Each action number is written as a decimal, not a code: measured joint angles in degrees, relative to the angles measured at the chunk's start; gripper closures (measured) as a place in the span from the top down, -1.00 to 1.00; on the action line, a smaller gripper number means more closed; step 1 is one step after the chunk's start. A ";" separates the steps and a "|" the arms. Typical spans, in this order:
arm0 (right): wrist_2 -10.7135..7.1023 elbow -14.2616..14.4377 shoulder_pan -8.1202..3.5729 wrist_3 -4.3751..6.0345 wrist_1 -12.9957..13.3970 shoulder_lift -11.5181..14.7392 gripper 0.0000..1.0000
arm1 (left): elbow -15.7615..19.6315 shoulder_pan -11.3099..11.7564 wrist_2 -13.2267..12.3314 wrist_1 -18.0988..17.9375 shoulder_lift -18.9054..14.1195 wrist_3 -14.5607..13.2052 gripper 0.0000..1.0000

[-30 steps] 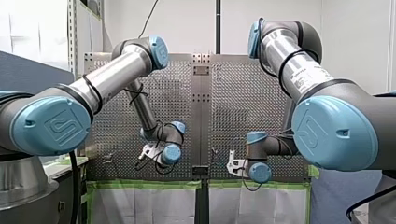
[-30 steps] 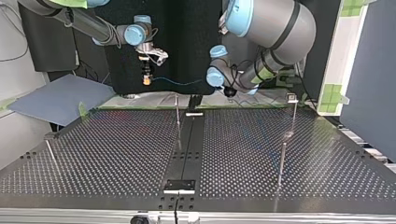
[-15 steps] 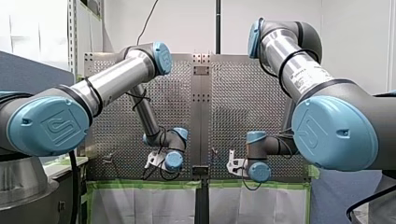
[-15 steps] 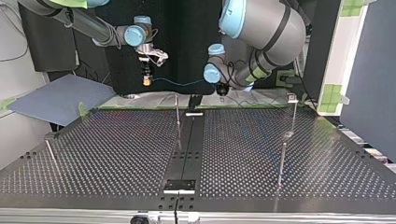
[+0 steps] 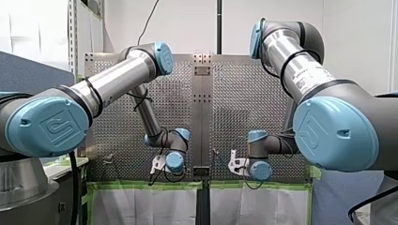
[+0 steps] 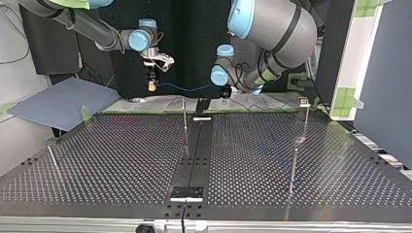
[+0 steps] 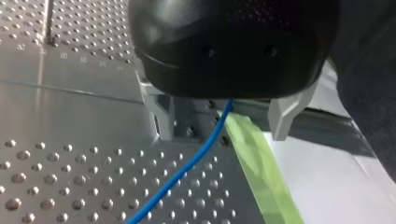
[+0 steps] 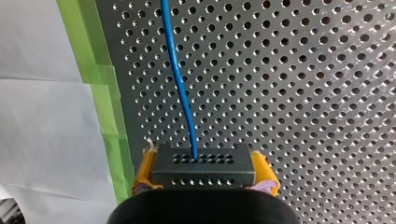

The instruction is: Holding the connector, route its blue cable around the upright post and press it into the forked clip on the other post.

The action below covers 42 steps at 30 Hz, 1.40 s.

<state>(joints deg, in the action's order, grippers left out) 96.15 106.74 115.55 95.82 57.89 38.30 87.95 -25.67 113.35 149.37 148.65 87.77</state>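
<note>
My right hand [image 8: 203,161] clamps its yellow pads [image 8: 145,169] on the dark connector [image 8: 203,173]. The blue cable [image 8: 180,79] runs from it over the perforated steel bench [image 6: 121,160] to my left hand [image 7: 222,123], whose metal fingers [image 7: 161,116] stand apart around it. Green tape [image 8: 100,79] edges the bench.

I've got a slim post [image 6: 185,121] mid-tabletop [image 6: 111,160], a clip-topped post [image 6: 306,121] well apart at the top view's right; open room between.

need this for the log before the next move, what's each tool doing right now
Left tool: open, thin blue cable runs between.
Right tool: closed on the dark rectangular connector block.
</note>
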 joint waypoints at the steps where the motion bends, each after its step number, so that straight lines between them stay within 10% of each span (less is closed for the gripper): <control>1: 0.00 -0.12 -0.01 0.00 -0.20 0.00 -1.00 | 0.00 0.00 -0.43 -0.03 0.00 0.44 1.00; 42: -1.71 -1.13 -0.08 -1.08 0.28 -0.04 -1.00 | 4.68 2.69 -20.02 -9.23 -0.08 20.02 1.00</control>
<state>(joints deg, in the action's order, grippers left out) 94.43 105.61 115.47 94.75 58.17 38.26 92.63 -22.98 93.33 140.14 148.57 107.79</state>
